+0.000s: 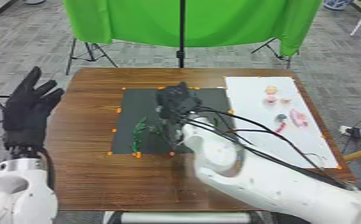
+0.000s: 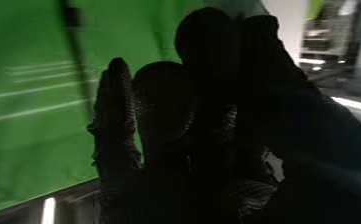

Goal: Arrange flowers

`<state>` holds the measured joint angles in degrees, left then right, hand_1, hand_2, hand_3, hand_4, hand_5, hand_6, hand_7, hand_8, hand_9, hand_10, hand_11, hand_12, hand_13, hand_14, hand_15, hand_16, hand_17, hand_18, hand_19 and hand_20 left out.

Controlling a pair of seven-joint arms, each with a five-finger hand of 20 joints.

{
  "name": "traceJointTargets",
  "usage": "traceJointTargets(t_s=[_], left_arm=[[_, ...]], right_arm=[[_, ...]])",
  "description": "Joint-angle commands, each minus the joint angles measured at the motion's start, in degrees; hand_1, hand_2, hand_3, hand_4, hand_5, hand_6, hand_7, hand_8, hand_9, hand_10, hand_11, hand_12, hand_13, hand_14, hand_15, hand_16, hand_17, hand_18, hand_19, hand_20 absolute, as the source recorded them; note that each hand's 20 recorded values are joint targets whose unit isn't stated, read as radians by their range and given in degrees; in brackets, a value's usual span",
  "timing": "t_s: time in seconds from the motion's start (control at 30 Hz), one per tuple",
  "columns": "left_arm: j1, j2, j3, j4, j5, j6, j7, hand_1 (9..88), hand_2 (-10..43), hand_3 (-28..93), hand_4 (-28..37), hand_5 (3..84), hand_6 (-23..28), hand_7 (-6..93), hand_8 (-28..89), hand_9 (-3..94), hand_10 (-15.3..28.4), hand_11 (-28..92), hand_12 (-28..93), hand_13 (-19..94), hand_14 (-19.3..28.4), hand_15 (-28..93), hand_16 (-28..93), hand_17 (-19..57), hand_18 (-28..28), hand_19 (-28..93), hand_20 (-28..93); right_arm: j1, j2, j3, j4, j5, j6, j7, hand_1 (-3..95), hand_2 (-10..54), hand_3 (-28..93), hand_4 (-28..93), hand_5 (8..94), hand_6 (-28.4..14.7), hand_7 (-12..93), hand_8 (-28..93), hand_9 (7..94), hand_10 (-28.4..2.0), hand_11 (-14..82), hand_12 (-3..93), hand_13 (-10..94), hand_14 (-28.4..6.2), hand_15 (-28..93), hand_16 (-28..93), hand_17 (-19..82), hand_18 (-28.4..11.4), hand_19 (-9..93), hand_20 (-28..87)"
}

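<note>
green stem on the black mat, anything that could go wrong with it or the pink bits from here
The right hand is over the black mat, close to the green stem, so a low sideways sweep might knock the stem askew. The loose black cables along the right arm hang over part of the white sheet; they could snag or drag the pink pieces if the arm swings that way.
</note>
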<state>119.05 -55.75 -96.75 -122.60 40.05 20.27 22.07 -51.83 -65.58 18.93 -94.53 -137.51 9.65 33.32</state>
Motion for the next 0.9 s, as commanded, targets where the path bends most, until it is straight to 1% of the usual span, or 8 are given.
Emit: traceJointTargets(t_s=[0.03, 0.07, 0.13, 0.37, 0.43, 0.67, 0.8, 0.9], left_arm=[[-3.79, 1.79, 2.26, 0.25, 0.39, 1.21, -0.39, 21.9, 7.1, 82, -28.3, 34.1, 6.8, 7.2, -8, 31.7, 18.5, 23, 10, 19, 25.9, 55, -11, -10.2, 25.7, 51, 5], [-5.68, 2.56, 4.01, 1.51, -0.79, 0.78, 1.95, 21.9, 7.1, 82, -28.3, 34.1, 6.8, 7.2, -8, 31.7, 18.5, 23, 10, 20, 25.9, 55, -11, -10.2, 25.7, 51, 5], [-6.13, 2.54, 4.3, 1.35, -0.43, 1.0, 1.06, 21.9, 7.0, 82, -28.3, 34.1, 6.7, 7.2, -8, 31.7, 18.5, 23, 10, 20, 25.9, 55, -11, -10.2, 25.7, 51, 6], [-6.93, 4.25, 5.87, 1.9, -2.34, 1.57, 4.53, 22.0, 7.0, 82, -28.3, 34.1, 6.7, 7.2, -8, 31.7, 18.4, 23, 10, 20, 25.9, 55, -11, -10.1, 25.8, 51, 6], [-7.09, 5.31, 6.48, 1.92, -3.53, 2.0, 5.84, 22.0, 7.0, 82, -28.3, 34.1, 6.7, 7.2, -8, 31.7, 18.4, 23, 10, 20, 25.9, 55, -11, -10.2, 25.8, 51, 6], [-9.24, 3.37, 6.13, 2.85, -1.75, 0.64, 3.32, 22.0, 7.0, 82, -28.3, 34.2, 6.8, 7.4, -8, 31.7, 18.5, 23, 10, 20, 25.9, 55, -11, -10.1, 25.8, 52, 5], [-8.08, 5.0, 6.68, 2.42, -3.25, 1.42, 5.94, 22.0, 7.0, 82, -28.3, 34.2, 6.8, 7.5, -8, 31.7, 18.4, 23, 10, 20, 25.9, 55, -11, -10.1, 25.7, 52, 5], [-8.01, 5.55, 7.0, 2.41, -3.94, 1.6, 6.94, 22.0, 7.0, 82, -28.3, 34.2, 6.7, 7.5, -8, 31.7, 18.4, 23, 10, 20, 25.9, 55, -11, -10.1, 25.7, 51, 5]], right_arm=[[-1.9, -10.6, -0.22, 3.76, -4.44, -3.27, -4.2, 55.9, -9.5, 69, -28, 85.2, 3.3, 22, 0, 88.4, -5.4, 31.3, 38.4, 75, -5.9, 71, 24, 24, -20.0, 78, 28], [1.76, -9.6, -4.21, 4.21, -2.6, -1.22, -1.8, 55.8, -9.5, 69, -28, 85.1, 3.4, 22, 0, 87.9, -5.5, 33.1, 37.1, 74, -6.0, 72, 24, 24, -20.0, 78, 28], [0.63, -9.84, -3.9, 4.59, -2.84, -2.75, -3.14, 55.6, -9.5, 69, -28, 84.7, 3.4, 22, 0, 87.6, -5.6, 34.4, 36.6, 74, -6.0, 72, 24, 24, -20.0, 78, 28], [4.1, -9.07, -8.91, 6.26, -1.35, -3.24, -1.81, 53.9, -9.5, 68, -28, 83.2, 3.9, 21, -1, 85.6, -5.9, 38.1, 35.7, 73, -5.8, 73, 25, 23, -20.5, 77, 28], [4.55, -9.34, -9.42, 6.96, -1.63, -3.33, -1.59, 53.7, -9.5, 68, -28, 82.2, 4.1, 21, -2, 84.6, -5.9, 39.1, 35.6, 72, -6.0, 74, 25, 23, -20.5, 76, 28], [3.34, -11.18, -6.04, 9.01, -4.25, -7.4, -4.28, 51.8, -9.5, 66, -28, 79.6, 4.3, 19, -3, 82.5, -6.1, 42.6, 34.1, 71, -6.2, 75, 25, 22, -20.9, 76, 29], [5.46, -10.51, -9.08, 8.51, -3.9, -7.61, -3.02, 50.0, -9.5, 65, -28, 76.2, 4.2, 19, -4, 79.8, -6.9, 46.5, 31.6, 69, -6.9, 76, 25, 22, -21.4, 75, 30], [6.57, -10.28, -10.53, 8.24, -3.17, -7.78, -2.39, 49.8, -9.5, 63, -28, 74.8, 4.5, 19, -4, 78.8, -7.3, 47.8, 31.1, 68, -7.0, 77, 25, 21, -21.7, 75, 30]])
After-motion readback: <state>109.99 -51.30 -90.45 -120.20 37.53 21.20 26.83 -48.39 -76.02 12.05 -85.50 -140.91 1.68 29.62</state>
